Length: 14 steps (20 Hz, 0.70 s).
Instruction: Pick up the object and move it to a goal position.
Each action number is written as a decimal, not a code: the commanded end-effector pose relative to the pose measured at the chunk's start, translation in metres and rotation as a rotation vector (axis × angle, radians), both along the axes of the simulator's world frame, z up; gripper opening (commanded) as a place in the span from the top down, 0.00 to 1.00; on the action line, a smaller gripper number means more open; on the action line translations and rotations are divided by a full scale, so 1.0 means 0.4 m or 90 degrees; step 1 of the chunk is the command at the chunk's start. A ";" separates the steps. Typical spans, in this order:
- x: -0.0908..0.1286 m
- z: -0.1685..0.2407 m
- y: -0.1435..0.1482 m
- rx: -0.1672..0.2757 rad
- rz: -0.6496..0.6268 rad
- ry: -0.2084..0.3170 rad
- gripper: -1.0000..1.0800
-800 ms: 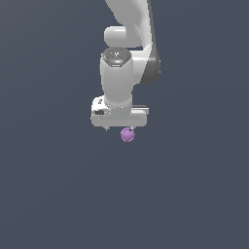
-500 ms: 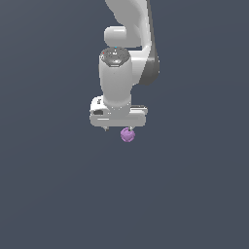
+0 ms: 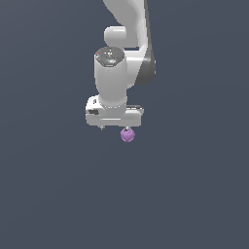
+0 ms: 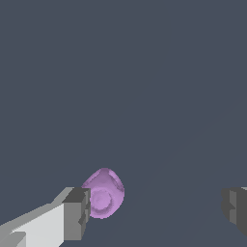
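Wrist view: roundish ball, no long axis

The ball sits directly beneath the gripper, toward the exterior view's right end of it. In the wrist view, the ball lies against one fingertip, well apart from the other.

White rounded arm, dark-grey joint, grey fingertips.

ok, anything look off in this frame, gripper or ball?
Yes: the small light-purple lumpy ball sits off-centre in the white gripper. In the wrist view it lies right beside one grey fingertip, apparently touching, with a wide gap to the other. The jaws stand open, so it isn't clamped. No damage visible.
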<state>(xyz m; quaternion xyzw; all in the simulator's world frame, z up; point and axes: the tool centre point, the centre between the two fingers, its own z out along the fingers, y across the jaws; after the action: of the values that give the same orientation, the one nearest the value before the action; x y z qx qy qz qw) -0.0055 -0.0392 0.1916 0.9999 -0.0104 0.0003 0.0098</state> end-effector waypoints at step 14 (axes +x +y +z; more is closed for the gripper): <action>-0.047 -0.084 0.042 0.001 0.128 0.003 0.04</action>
<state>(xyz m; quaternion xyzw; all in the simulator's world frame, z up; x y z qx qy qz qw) -0.0209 -0.0254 0.1635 0.9973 0.0729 -0.0006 0.0089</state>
